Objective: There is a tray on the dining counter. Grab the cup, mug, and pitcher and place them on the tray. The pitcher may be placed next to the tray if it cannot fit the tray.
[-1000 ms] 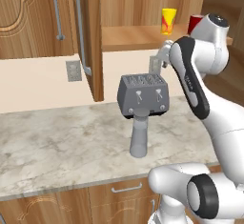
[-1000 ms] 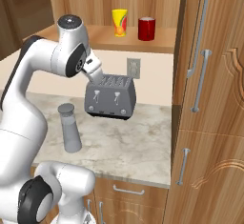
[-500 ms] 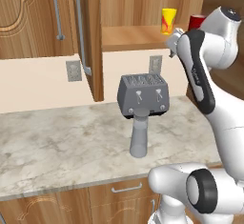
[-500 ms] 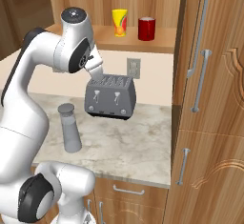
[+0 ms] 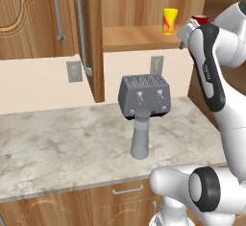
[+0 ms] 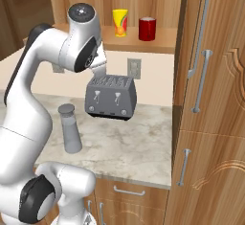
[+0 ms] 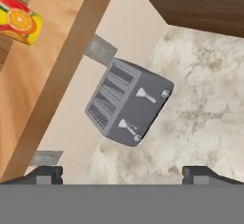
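Observation:
The yellow cup and the red mug stand side by side on a wooden shelf above the worktop. My arm partly covers the mug in the left base view. The tall grey pitcher stands upright on the marble worktop, in front of the toaster. My gripper is open and holds nothing. It hangs above the toaster and above shelf level, with the cup off at the upper left of the hand view. The tray and the dining counter are out of view.
A boxy grey toaster sits against the back wall under the shelf. Tall wooden cabinets close off the right side, and a cabinet door hangs left of the shelf. The marble worktop has drawers below.
My arm has lifted, carrying the hand up and closer to the shelf with the cup and mug. The jaws stay open. Nothing on the worktop has moved.

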Controlling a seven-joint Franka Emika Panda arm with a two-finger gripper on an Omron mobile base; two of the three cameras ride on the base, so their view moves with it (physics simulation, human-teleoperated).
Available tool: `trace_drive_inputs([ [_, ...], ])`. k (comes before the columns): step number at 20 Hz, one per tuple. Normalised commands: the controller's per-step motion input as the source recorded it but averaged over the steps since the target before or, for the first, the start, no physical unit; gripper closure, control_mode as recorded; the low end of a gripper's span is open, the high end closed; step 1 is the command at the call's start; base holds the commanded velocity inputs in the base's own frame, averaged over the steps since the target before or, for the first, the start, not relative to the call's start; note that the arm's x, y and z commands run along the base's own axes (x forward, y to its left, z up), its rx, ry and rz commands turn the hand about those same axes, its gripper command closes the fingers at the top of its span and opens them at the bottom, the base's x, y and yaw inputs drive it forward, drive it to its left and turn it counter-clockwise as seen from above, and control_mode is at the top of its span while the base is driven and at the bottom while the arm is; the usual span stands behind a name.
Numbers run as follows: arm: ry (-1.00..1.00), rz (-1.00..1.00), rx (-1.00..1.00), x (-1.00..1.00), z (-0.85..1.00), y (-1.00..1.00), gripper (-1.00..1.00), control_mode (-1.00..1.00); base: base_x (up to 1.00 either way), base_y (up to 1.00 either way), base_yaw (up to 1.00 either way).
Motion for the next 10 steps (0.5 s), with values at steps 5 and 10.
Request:
trace_drive_inputs([
  [5,-0.05,-0.11,0.06,0.0,0.21,0.0,-1.0,-1.0,0.0,0.0,0.0],
  [10,-0.07,-0.1,0.04,0.03,0.16,-0.01,-1.0,-1.0,0.0,0.0,0.0],
])
